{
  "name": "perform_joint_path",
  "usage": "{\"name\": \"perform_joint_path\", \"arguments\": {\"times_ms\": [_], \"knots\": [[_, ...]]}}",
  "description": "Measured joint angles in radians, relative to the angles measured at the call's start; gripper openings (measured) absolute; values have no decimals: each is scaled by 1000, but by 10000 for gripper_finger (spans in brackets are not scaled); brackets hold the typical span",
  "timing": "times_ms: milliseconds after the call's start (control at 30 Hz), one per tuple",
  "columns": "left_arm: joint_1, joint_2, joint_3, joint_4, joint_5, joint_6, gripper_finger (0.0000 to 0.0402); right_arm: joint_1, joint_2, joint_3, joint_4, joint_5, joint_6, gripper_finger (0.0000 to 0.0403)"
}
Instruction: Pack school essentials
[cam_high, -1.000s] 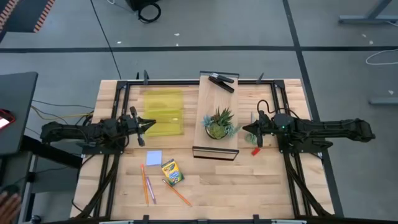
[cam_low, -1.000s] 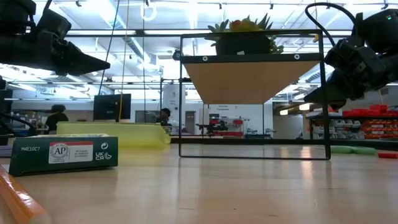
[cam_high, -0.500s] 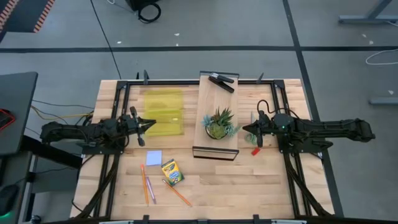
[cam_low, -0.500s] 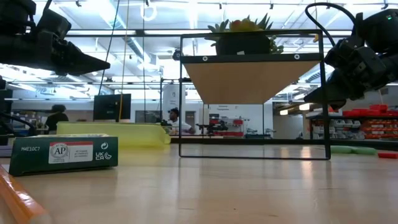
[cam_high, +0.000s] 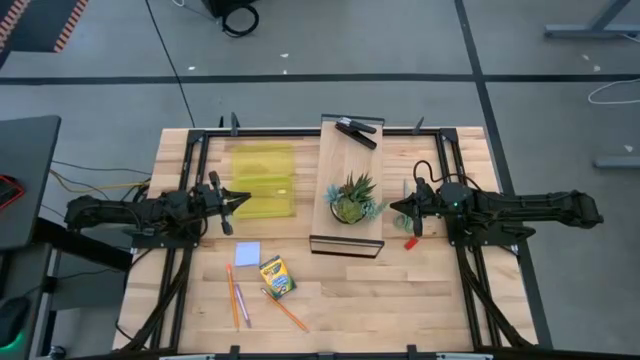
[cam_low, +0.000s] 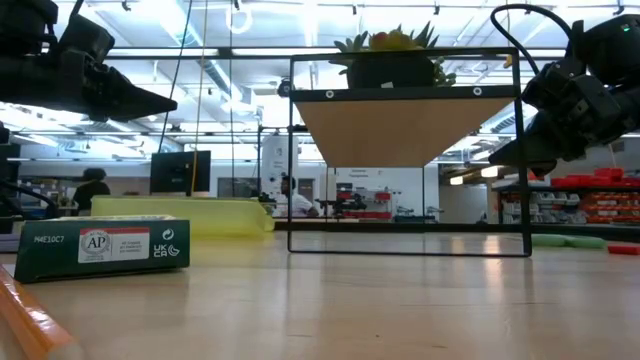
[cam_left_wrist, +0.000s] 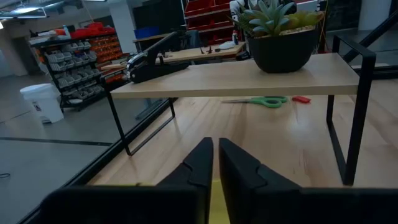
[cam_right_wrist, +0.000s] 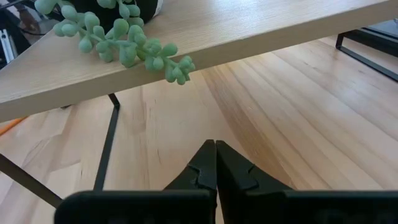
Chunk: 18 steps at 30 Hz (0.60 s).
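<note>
1. Your left hand (cam_high: 238, 201) is closed, empty, hovering at the yellow tray (cam_high: 263, 181) edge.
2. Crayon box (cam_high: 276, 276), blue pad (cam_high: 247, 253) and pencils (cam_high: 238, 302) lie on the bench (cam_high: 400, 300) nearest that left hand, toward the front edge.
3. Right hand (cam_high: 397, 210) is closed, empty, beside the plant shelf (cam_high: 350, 160).

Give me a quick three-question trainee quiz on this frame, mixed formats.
1. True or false: the potted plant stands on the wooden shelf.
2. Which item lies nearest the crayon box? A) blue pad B) red block C) yellow case
3. Fill in: both the left claw and the right claw are ___ and hold nothing.

Key: 1 true; 2 A; 3 shut.
</note>
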Motion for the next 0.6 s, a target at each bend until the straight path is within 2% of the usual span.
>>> {"name": "perform_joint_path", "arguments": {"times_ms": [367, 600], "knots": [[0, 0, 0, 0, 0, 0, 28, 0, 0, 0, 0, 0, 0, 8], [0, 0, 0, 0, 0, 0, 37, 0, 0, 0, 0, 0, 0, 8]]}}
